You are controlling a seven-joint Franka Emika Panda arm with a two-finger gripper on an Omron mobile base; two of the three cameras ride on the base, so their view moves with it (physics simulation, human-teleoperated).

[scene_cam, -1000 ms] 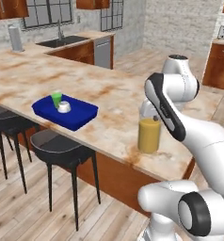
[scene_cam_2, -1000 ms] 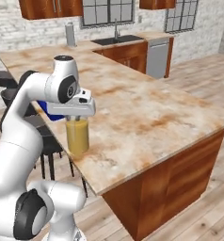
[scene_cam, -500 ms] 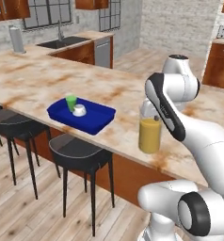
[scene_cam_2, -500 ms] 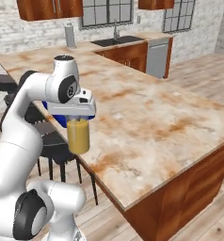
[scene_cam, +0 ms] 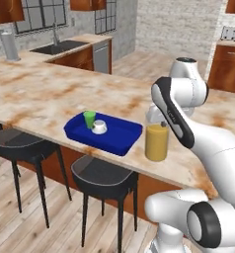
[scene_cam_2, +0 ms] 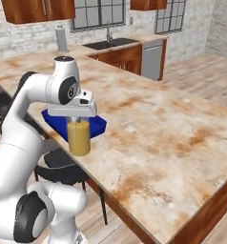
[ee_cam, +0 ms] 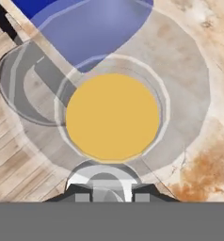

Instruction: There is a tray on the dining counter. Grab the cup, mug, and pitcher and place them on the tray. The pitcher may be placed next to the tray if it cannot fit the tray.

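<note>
Since the earlier frames my base has rolled along the dining counter [scene_cam: 50,94], so the whole scene has slid sideways in both base views and the tray [scene_cam: 122,137] now lies much nearer the pitcher [scene_cam: 156,142] than it did a second ago; my arm holds the same pose over the pitcher as before. My pincer [scene_cam_2: 79,117] comes down from above and is clamped on the pitcher's rim, with the fingers set around the near edge of the glass in the hand view. The pitcher stands upright, filled with orange liquid, close to the counter's front edge and just beside the tray's right end in the left base view; I cannot tell whether its base touches the marble or sits slightly above it. From my hand camera, the orange surface [ee_cam: 113,116] is a round disc seen straight down, with a corner of the blue tray showing through the glass. The cup [scene_cam: 90,119] and the mug [scene_cam: 99,127] both stand upright on the tray, next to each other near its left end. Two black stools [scene_cam: 102,179] stand below the counter's front edge.
</note>
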